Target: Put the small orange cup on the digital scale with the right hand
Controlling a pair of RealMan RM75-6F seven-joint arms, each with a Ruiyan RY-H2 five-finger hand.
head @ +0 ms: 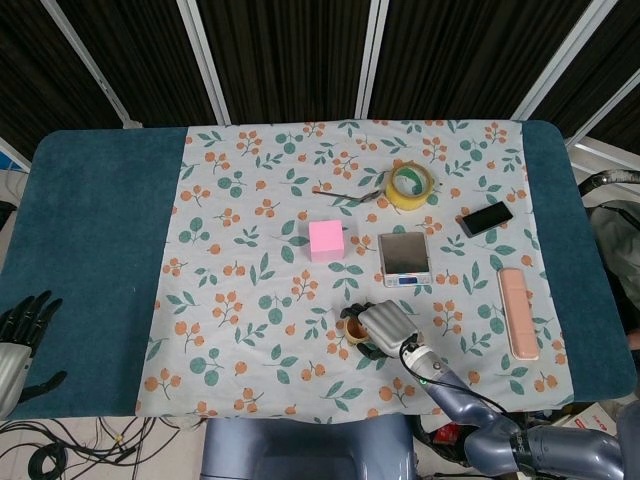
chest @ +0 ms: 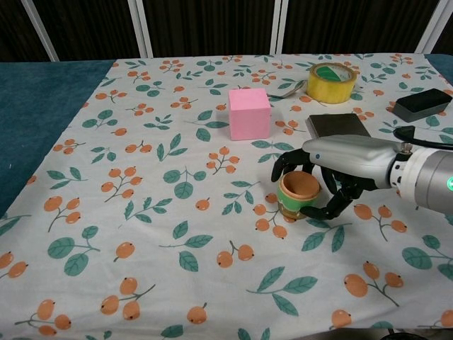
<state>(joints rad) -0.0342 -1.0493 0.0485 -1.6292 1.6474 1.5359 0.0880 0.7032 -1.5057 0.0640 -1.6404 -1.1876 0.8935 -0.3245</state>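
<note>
Orange and upright on the cloth, the cup (chest: 299, 194) sat inside the right hand (chest: 340, 164), whose dark fingers (chest: 333, 205) curled around its sides in what looked like a grip. The scale (head: 404, 256) lay just beyond, straight ahead of that hand. The left hand (head: 18, 335) rested far off, fingers apart.

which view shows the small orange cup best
The chest view: the small orange cup stands upright with its rim and side clear, the right hand curled around it. In the head view, the hand covers most of the cup.
</note>
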